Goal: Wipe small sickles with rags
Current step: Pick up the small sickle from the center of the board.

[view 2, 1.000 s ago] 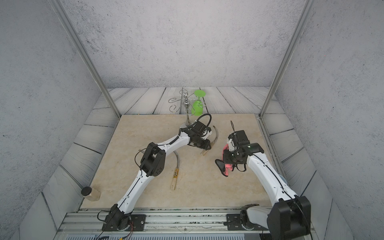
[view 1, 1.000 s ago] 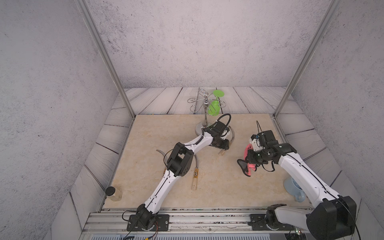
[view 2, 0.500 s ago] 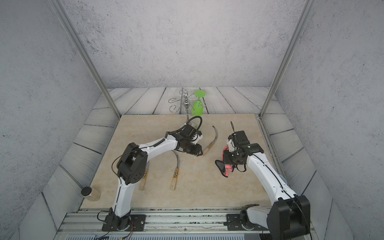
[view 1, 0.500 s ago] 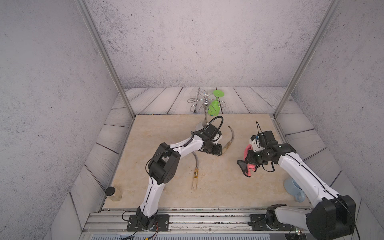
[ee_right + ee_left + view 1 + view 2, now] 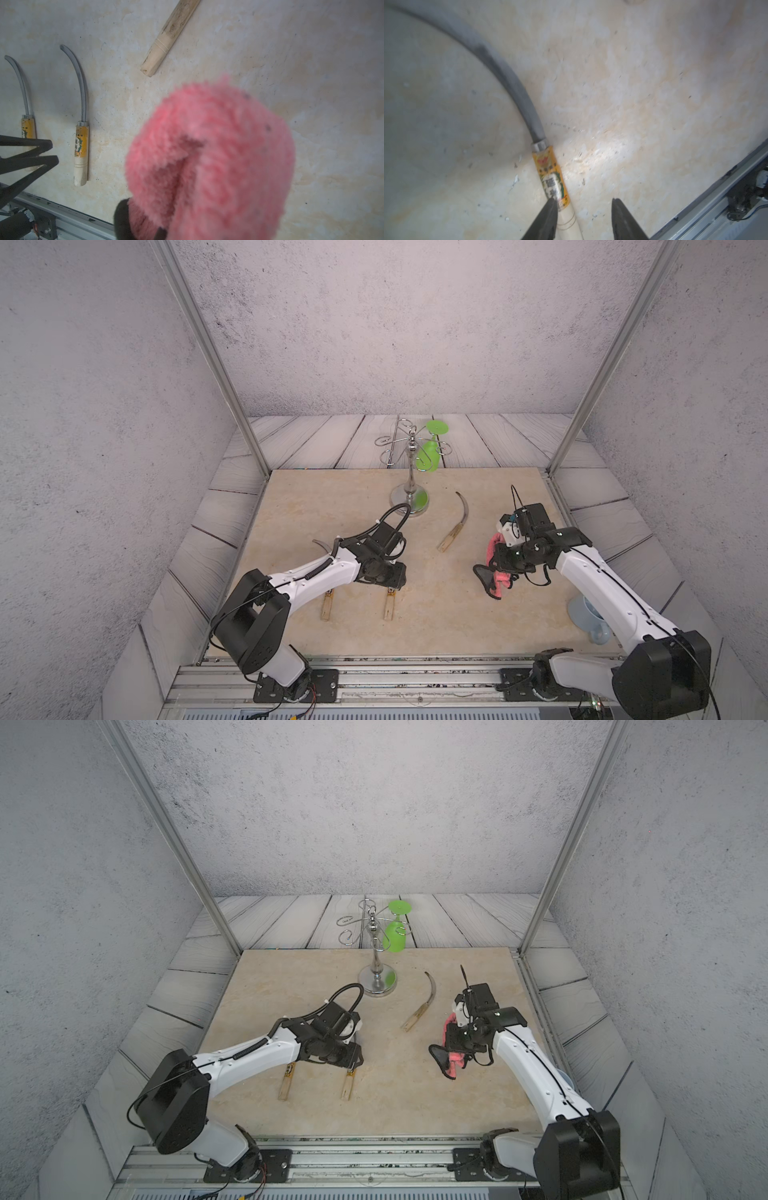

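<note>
Left gripper (image 5: 584, 200) hangs low over the table (image 5: 654, 93) with its fingers (image 5: 548, 218) partly apart and nothing in them. Just beside one finger lies the wooden handle of the middle sickle (image 5: 552, 178), flat on the table, its grey blade bending away. It looks as if this arm is about to pick that sickle up. To do that it would need to slide over so the handle sits between the fingers, go down, and squeeze the wood, not the sharp part. Right gripper (image 5: 507, 564) is well off to the side and is closed on the pink rag (image 5: 500, 578), which hangs above the table with a black strap (image 5: 482, 572) at one end. It seems to be waiting to rub the blade once the sickle is lifted. The side sickle (image 5: 327, 608), also with a yellow band, lies next to the middle one. The far sickle (image 5: 455, 522) lies alone near the shiny stand (image 5: 410, 477), where a green cup (image 5: 430, 452) hangs. Some things are hard to see. In both top views the left arm covers most of the two near blades. In the right wrist view the fuzzy rag hides the fingers that hold it, and the far sickle's blade is cut off. The left wrist view is fairly clear, and the finger hangs above the handle without touching it. No picture shows which sickles are clean.
</note>
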You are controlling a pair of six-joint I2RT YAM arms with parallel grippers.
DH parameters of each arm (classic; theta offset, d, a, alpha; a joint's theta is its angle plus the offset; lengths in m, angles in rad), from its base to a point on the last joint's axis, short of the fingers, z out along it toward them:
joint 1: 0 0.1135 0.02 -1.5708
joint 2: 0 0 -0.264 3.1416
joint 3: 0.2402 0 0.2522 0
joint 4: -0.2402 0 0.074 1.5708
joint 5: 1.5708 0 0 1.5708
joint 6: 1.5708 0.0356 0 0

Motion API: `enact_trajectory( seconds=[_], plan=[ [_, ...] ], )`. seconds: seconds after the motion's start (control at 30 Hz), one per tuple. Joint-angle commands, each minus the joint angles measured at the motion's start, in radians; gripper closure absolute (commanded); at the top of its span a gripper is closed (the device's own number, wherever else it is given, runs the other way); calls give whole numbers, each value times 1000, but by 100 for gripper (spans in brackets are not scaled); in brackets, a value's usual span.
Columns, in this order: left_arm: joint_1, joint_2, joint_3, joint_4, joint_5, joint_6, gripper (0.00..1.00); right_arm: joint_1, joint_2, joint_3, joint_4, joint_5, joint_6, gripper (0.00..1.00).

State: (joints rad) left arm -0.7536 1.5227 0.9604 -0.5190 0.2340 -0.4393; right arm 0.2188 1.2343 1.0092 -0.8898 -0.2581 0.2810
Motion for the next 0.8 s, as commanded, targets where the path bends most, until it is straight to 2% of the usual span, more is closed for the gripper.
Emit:
enact_trajectory(
  seconds=[0.0, 0.1, 0.27, 0.43, 0.77],
  plan=[
    [-22, -60, -53, -57, -33, -34, 54, 5, -9, -5, -26, -10, 13, 79],
    [-65, -97, -91, -106, -79, -52, 54, 7, -7, -1, -25, -9, 19, 78],
    [-119, -139, -150, -114, -92, -97, 53, 12, 2, 0, -13, -12, 32, 78],
    [-132, -109, -178, -96, -119, -106, 53, 27, 2, 2, -3, -17, 44, 78],
    [-133, 24, -160, -17, -76, -100, 53, 52, -10, 9, -13, -10, 47, 78]
  ],
)
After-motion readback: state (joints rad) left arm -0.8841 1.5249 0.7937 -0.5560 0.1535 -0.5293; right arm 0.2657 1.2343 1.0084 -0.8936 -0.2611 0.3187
